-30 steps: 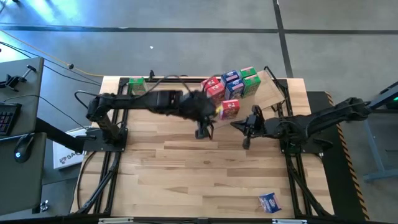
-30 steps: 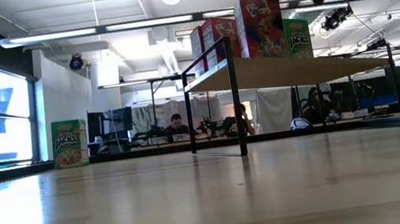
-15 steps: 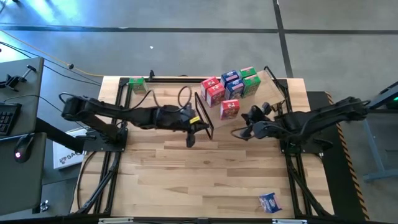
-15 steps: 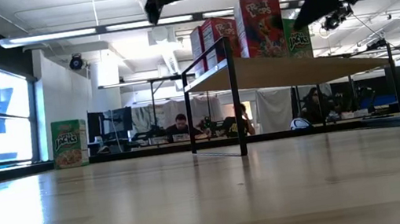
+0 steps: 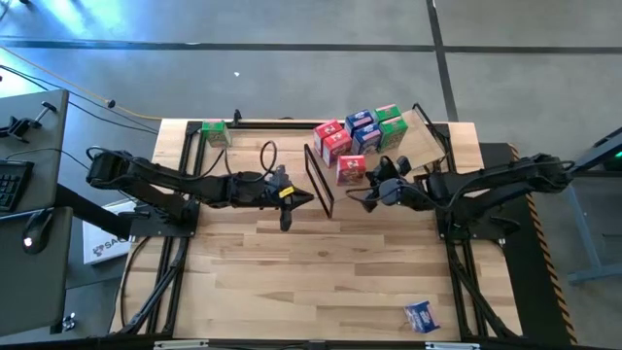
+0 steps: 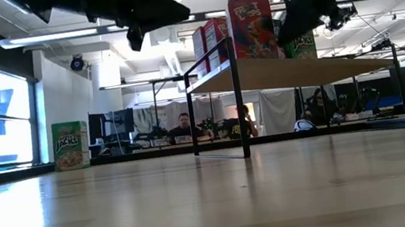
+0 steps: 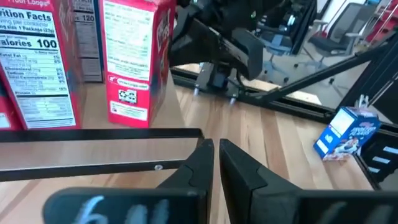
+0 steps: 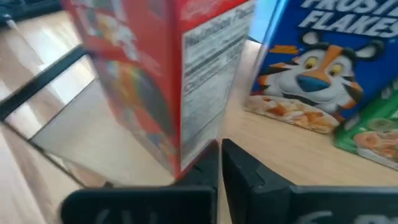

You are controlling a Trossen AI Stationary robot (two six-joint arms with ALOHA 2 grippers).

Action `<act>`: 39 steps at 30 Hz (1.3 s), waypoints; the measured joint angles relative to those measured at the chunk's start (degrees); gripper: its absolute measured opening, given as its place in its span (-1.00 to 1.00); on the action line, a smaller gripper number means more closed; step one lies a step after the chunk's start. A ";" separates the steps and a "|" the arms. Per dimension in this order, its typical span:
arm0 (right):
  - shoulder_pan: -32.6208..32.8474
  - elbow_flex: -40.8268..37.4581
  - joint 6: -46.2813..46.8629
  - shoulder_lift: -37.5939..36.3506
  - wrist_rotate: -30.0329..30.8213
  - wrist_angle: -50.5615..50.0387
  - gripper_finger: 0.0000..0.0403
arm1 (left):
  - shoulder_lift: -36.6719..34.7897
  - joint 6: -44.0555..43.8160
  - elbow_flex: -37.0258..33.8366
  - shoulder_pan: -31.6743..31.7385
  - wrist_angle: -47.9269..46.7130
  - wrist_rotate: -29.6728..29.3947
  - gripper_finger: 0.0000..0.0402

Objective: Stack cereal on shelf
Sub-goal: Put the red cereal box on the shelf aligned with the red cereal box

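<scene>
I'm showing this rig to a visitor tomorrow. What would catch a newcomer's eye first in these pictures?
First the bright cluster of cereal boxes in red, blue and green, standing on the plywood shelf at the table's far edge. Next, the two dark arms meeting mid-table: the left gripper shut just outside the shelf's black frame, the right gripper shut beside the nearest red box. One blue box lies alone at the near right corner.

Cereal boxes point(image 5: 358, 136) stand on the shelf point(image 5: 420, 144), pincers flanking its frame.
</scene>
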 joint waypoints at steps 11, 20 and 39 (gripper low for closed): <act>3.12 1.28 -4.77 -5.24 -5.05 -4.93 -1.00 | 0.00 -1.97 -3.95 0.09 2.96 0.00 -0.91; 1.80 1.13 -8.57 -1.25 -7.37 2.22 -1.00 | 0.00 -1.09 -3.95 0.00 3.81 0.00 -0.91; -4.80 1.08 -13.70 1.76 -11.54 10.49 -1.00 | 0.00 -1.06 -3.95 -0.22 2.16 0.02 -0.91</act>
